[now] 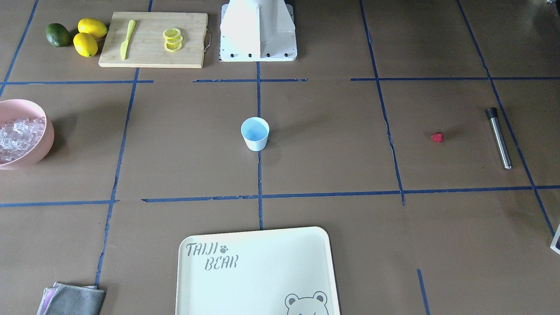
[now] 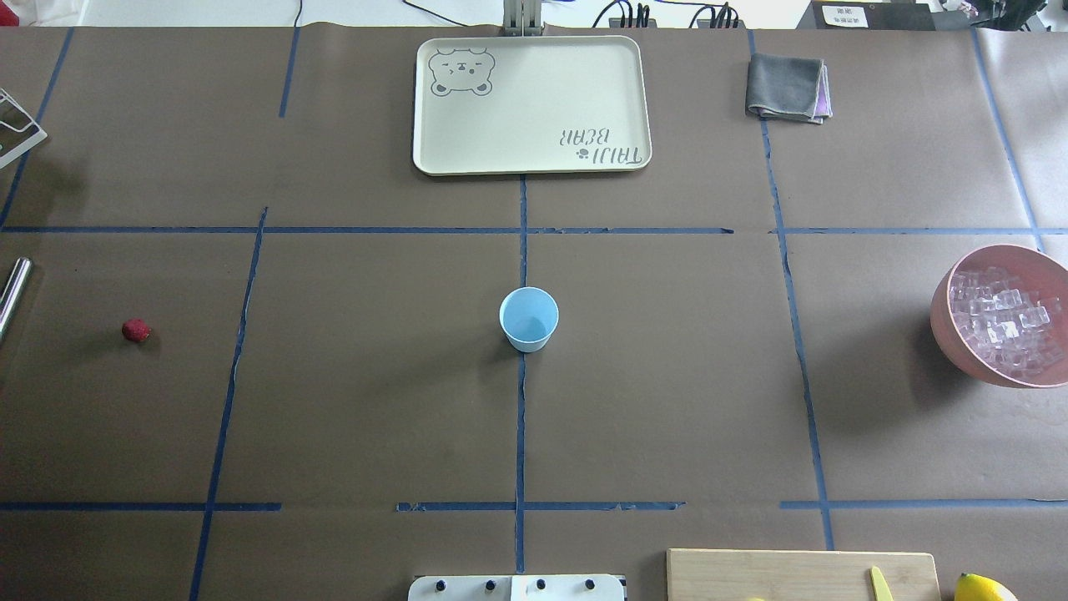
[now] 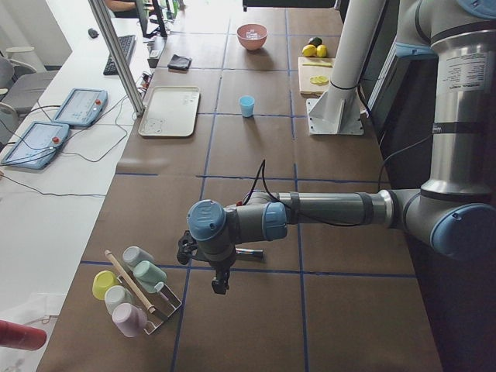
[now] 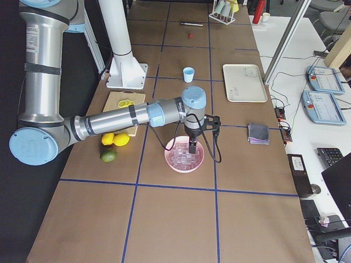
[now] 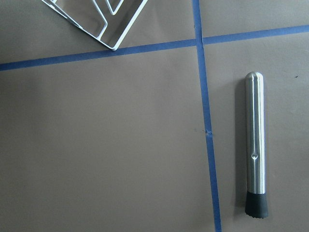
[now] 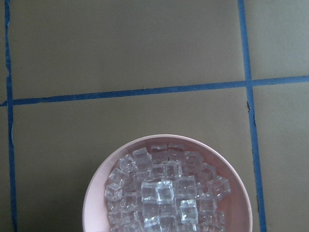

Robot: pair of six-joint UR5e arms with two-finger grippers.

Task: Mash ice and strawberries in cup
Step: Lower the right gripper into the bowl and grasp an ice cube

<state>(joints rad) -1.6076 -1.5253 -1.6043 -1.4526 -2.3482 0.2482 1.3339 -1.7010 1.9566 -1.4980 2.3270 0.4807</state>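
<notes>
Cup (image 1: 255,133) dead centre in the front view, upright on a tape line and apparently empty. Berry (image 1: 437,137) lies well off to its right, near the steel muddler (image 1: 498,138). Ice (image 1: 19,133) is heaped in the pink bowl (image 1: 49,140) at the left edge. Tray (image 1: 262,271) at the bottom reads "TAIJI BEAR", with a paw print and a bear face.

Overhead now: the tray's lettering is upside down, and the cup sits mid-table, well apart from both berry and bowl.

Left side view: left gripper (image 3: 220,285) hangs pointing down, well above the table beside a rack (image 3: 139,291) of pastel cups. Fingers apart or together? Can't tell from here.

Right side view: right gripper (image 4: 192,147) points straight down over the bowl, tips well above the ice. Its state can't be told either.

Left wrist: the muddler lies flat beside a tape line, black tip at the bottom.

Right wrist: the bowl of ice sits directly below, at the bottom edge.
</notes>
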